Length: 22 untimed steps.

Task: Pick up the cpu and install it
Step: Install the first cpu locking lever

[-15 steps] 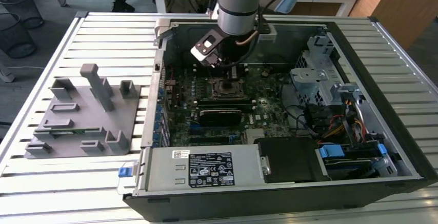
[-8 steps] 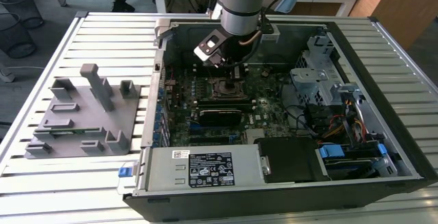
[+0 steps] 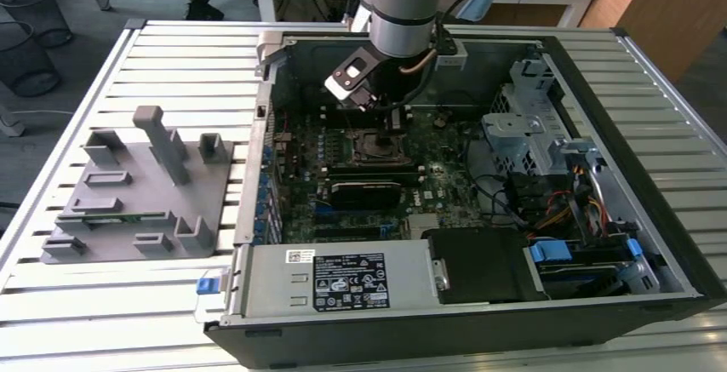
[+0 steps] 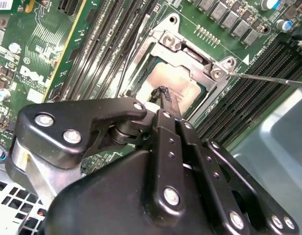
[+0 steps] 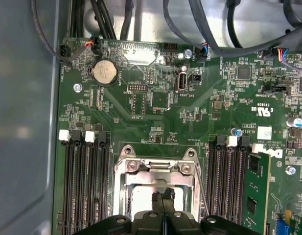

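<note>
One gripper [image 4: 164,94]: fingers [image 4: 169,110] are drawn together with no gap and nothing clamped, tips pointing straight down into the socket [image 4: 166,41].
Cpu [image 4: 182,81]: lies flat in the socket, pale metal face up, directly under the tips. I cannot tell whether they touch it or sit just clear.
Key relation: the cpu lies along the fingers' own axis, not off to a side — it is square, so there is no long axis to line up with.
Socket frame: steel surrounds the cpu on every side I can see, and a thin lever wire [image 4: 268,78] runs off one corner.
Memory slots [image 5: 84,186]: these flank the socket on both sides, parallel to it.
Board [image 5: 155,117]: green, lying on the floor of the open case [image 3: 670,244].
Task standing: the cpu looks already seated — a judgement from how level it lies.
</note>
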{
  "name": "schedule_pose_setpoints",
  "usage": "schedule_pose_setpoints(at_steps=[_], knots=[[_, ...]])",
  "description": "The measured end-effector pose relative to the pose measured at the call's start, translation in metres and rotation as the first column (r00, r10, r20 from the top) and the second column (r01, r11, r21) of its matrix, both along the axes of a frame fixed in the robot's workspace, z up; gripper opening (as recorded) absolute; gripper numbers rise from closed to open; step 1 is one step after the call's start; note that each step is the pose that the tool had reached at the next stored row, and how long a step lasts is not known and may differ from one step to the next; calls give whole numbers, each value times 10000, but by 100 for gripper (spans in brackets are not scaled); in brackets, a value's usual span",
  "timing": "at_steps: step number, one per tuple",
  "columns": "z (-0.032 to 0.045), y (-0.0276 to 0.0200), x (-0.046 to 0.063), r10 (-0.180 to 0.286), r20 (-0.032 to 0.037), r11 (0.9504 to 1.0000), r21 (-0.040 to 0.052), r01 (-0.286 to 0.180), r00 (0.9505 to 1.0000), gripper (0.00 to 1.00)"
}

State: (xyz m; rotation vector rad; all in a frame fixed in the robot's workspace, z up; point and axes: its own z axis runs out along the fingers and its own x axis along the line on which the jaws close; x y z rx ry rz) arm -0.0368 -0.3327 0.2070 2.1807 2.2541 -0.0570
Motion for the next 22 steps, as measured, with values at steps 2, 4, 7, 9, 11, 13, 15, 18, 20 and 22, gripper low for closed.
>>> schedule_pose_setpoints(at_steps=[2, 4, 7, 9, 11, 13, 15, 18, 20, 22], knots=[[37, 0, 0, 1, 0, 10000, -1, -1, 10000, 11], [73, 0, 0, 1, 0, 10000, 1, -1, 10000, 11], [133, 0, 0, 1, 1, 10000, 3, -1, 10000, 11], [181, 0, 0, 1, -1, 10000, 0, -1, 10000, 11], [228, 0, 0, 1, 0, 10000, 3, -1, 10000, 11], [283, 0, 0, 1, 0, 10000, 1, -1, 10000, 11], [333, 0, 0, 1, 0, 10000, 1, -1, 10000, 11], [397, 0, -2, 3, 0, 10000, 1, -3, 10000, 11], [435, 0, -6, 1, 3, 10000, 2, -1, 10000, 11], [472, 0, -7, 2, 4, 10000, 1, -2, 10000, 11]])
